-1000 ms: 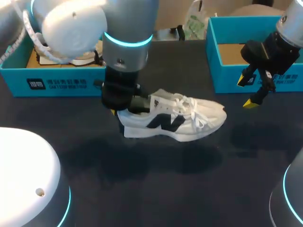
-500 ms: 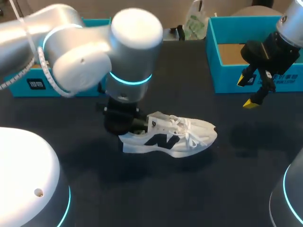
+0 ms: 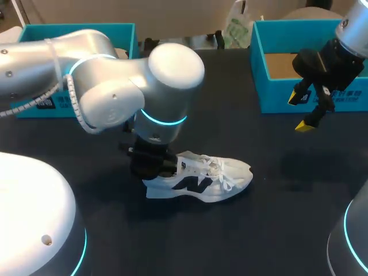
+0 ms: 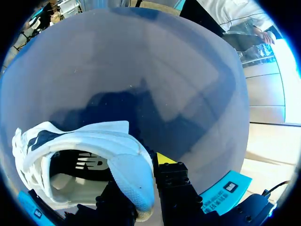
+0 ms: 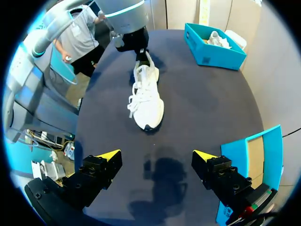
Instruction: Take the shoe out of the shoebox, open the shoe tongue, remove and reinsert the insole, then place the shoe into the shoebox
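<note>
A white sneaker with a dark side logo stands sole down at the middle of the dark table, toe to the right. My left gripper is shut on its heel collar. In the left wrist view the heel is pinched between the black fingers of that gripper, and the dark inside of the shoe shows. My right gripper hangs open in front of the right teal shoebox, holding nothing. In the right wrist view the sneaker lies well ahead of the open right gripper.
A second teal shoebox stands at the back left, mostly behind my left arm; it holds another white shoe. The right box lies beside the right gripper.
My left arm has carried the sneaker down and toward the front left, lowering it to the table. The right arm has not moved.
</note>
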Robot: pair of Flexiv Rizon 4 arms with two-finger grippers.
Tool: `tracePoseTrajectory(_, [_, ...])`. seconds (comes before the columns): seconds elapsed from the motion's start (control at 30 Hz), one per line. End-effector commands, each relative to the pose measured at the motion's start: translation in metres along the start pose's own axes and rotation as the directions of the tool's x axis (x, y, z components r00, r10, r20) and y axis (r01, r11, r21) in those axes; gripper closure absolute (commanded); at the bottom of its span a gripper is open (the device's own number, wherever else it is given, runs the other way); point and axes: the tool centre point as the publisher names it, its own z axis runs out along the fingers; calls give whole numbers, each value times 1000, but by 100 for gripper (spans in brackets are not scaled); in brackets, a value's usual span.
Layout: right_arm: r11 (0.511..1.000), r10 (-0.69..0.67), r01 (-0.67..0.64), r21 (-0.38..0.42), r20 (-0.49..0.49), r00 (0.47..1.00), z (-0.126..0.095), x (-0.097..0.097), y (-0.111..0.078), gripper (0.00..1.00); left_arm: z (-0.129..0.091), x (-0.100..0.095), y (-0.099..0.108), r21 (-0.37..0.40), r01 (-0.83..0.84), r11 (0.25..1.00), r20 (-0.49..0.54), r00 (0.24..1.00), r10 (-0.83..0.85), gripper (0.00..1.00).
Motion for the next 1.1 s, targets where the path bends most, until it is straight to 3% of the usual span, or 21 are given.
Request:
tracePoseTrajectory(0.03, [1000, 0, 0, 2, 0, 1000, 1, 0, 0, 0, 7, -6, 5, 13, 16, 1000, -3, 1000, -16, 100])
tracePoseTrajectory(0.37, [1000, 0, 0, 2, 0, 1000, 1, 0, 0, 0, 23, -6, 4, 48, 32, 998, 4, 999, -32, 100])
tracePoseTrajectory(0.43, [1000, 0, 0, 2, 0, 1000, 1, 0, 0, 0, 24, -6, 4, 53, 35, 998, 4, 999, -35, 64])
tracePoseTrajectory(0.47, [1000, 0, 0, 2, 0, 1000, 1, 0, 0, 0, 24, -6, 3, 58, 32, 998, 9, 999, -33, 53])
tracePoseTrajectory(0.5, [1000, 0, 0, 2, 0, 1000, 1, 0, 0, 0, 23, -5, 2, 60, 26, 998, 14, 1000, -27, 27])
tracePoseTrajectory(0.53, [1000, 0, 0, 2, 0, 1000, 1, 0, 0, 0, 21, -4, 1, 62, 26, 998, 15, 1000, -27, 13])
tracePoseTrajectory(0.6, [1000, 0, 0, 2, 0, 1000, 1, 0, 0, 0, 17, -3, -1, 65, 15, 998, 29, 999, -17, 0])
tracePoseTrajectory(0.87, [1000, 0, 0, 2, 0, 1000, 1, 0, 0, 0, -11, 4, -10, 40, 17, 999, 60, 998, -19, 0])
tracePoseTrajectory(1.1, [1000, 0, 0, 2, 0, 1000, 1, 0, 0, 0, -41, 4, -14, 57, 54, 997, 159, 985, -63, 0])
